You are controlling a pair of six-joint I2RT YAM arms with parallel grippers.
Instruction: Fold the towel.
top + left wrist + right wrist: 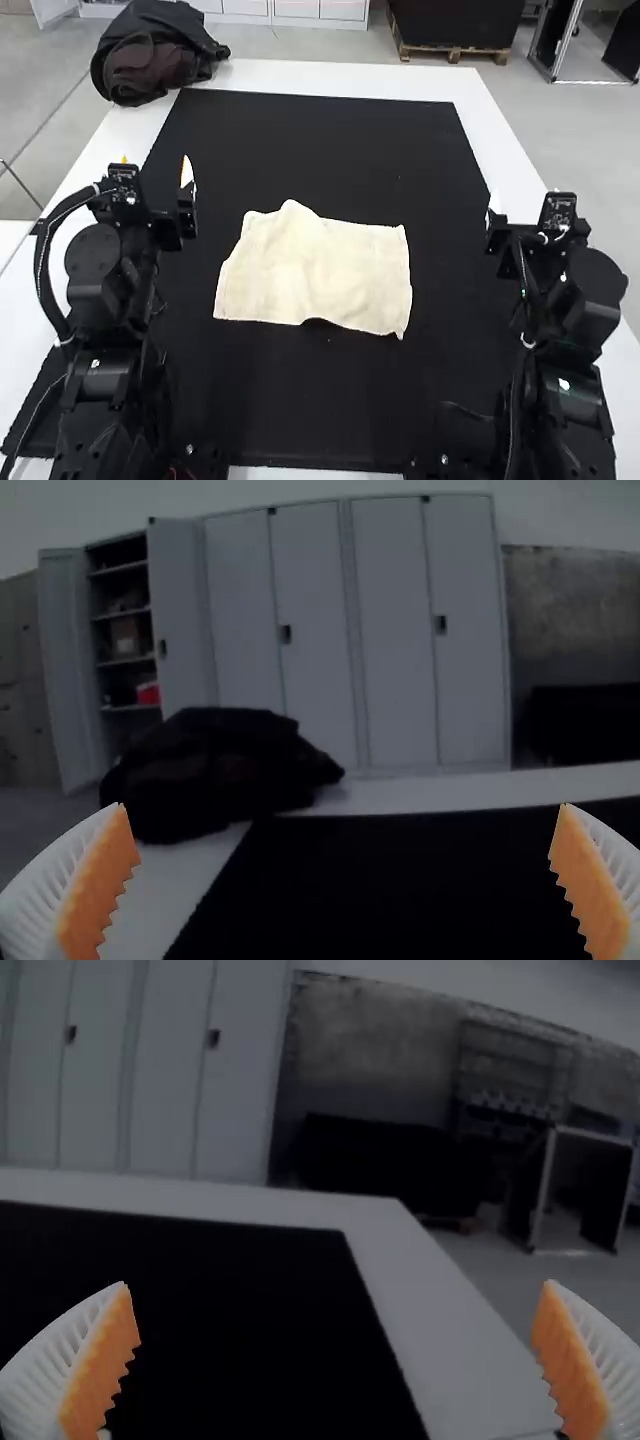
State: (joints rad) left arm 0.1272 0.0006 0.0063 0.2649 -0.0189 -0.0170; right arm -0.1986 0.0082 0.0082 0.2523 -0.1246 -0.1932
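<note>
On the mat (300, 400) the towel (315, 270) lies spread; left gripper (156, 170), right gripper (523, 207): fingers (100, 880) wide.

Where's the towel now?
High view: the towel lies on the black mat, around its middle, between the left arm and the right arm.

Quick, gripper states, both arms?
Left gripper: open, nothing between its fingers.
Right gripper: open, nothing between its fingers.
</note>
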